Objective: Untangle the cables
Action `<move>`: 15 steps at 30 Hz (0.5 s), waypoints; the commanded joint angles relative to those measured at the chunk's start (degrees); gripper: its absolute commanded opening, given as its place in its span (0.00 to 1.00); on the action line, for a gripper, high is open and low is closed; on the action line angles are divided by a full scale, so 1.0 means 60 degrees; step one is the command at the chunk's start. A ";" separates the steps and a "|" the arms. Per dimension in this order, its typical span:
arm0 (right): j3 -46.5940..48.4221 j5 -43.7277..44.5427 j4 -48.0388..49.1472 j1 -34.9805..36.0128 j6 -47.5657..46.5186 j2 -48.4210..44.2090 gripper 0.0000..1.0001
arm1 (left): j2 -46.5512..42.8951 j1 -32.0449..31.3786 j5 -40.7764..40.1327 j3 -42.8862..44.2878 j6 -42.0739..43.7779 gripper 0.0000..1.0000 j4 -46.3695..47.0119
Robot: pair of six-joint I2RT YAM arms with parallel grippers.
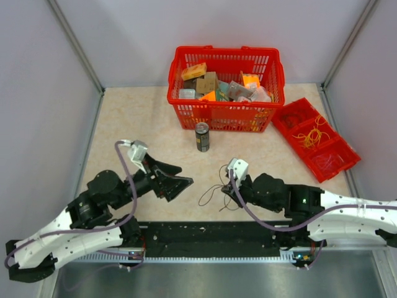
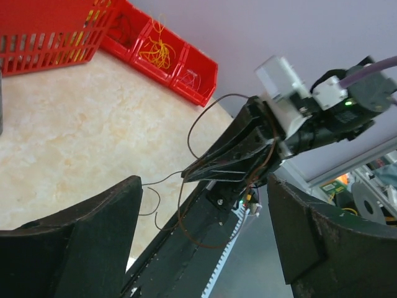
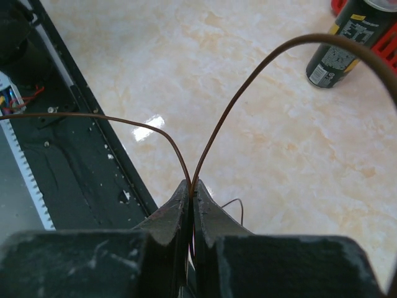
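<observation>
Near the middle of the counter's near edge, the right gripper [image 3: 191, 186] is pinched tight on the dark cables [image 3: 203, 155], while the left gripper [image 1: 186, 176] gapes wide beside them, holding nothing.

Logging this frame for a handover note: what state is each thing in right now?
dark cables: pinched at one spot, loops free either side, tails in the air.
right gripper: fingers shut on the dark cables.
left gripper: open, holding nothing.
drink can: upright, in front of the basket.
red basket: upright, filled with small packages.
red tray: on the table, yellow wires in its middle compartment.
</observation>
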 commanded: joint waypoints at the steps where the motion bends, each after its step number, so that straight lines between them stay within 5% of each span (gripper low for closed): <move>1: 0.0723 0.0944 0.0187 -0.0029 0.1378 -0.0400 0.00 | 0.1143 0.0014 0.0299 -0.0084 0.0188 0.80 0.1198; 4: 0.1045 0.1728 -0.0385 -0.0029 0.2142 -0.0560 0.00 | 0.1218 0.0014 0.0474 -0.0742 -0.0134 0.80 0.2105; 9: 0.1193 0.2165 -0.0618 -0.0350 0.4714 -0.1453 0.00 | 0.1438 -0.0001 0.1936 -0.1739 -0.0267 0.95 0.3701; 15: 0.0826 0.1567 -0.0737 -0.1245 0.8278 -0.1924 0.00 | 0.1671 -0.0016 0.2541 -0.2809 -0.1247 0.89 0.6294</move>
